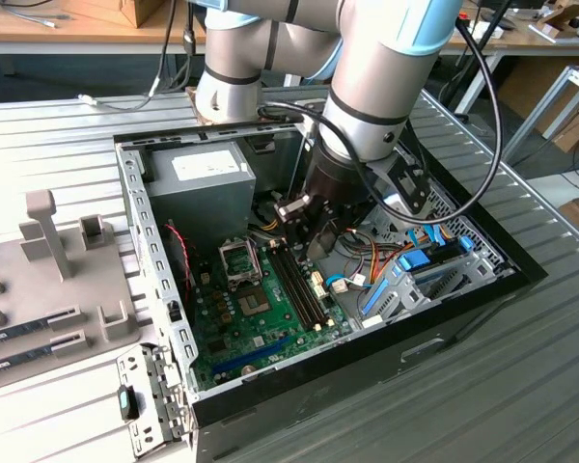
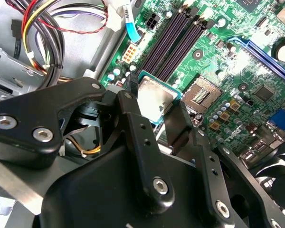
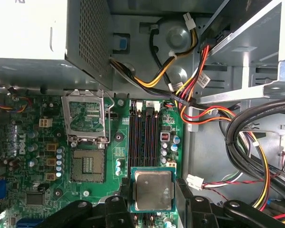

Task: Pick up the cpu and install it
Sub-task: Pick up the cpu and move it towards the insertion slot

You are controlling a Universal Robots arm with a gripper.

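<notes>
The cpu (image 3: 153, 190), a flat square chip with a silvery-grey top and a thin green rim, is being pinched by the claw (image 3: 153, 198), whose black fingers (image 2: 176, 124) are being pressed against two opposite edges of the chip. In both wrist views the chip is being held level in the air above the green motherboard (image 3: 47, 142), over the near end of the long dark memory slots (image 3: 145, 130), and it is not being touched by the board.

The open socket (image 3: 89, 166) is being shown just beside the memory slots, apart from the chip, with its metal frame (image 3: 88, 118) being kept lifted at the socket's far side, towards the grey power supply (image 3: 33, 33). A bundle of black, yellow and red cables (image 3: 247, 137) is being seen on the other side of the memory slots.

In the exterior view the claw (image 1: 304, 227) is being held inside the open black computer case (image 1: 367, 357), over the memory slots. The case is being carried by a ribbed metal tabletop (image 1: 521, 386). A grey holder (image 1: 48, 241) is being shown on the tabletop at the exterior view's left, close beside the case.
</notes>
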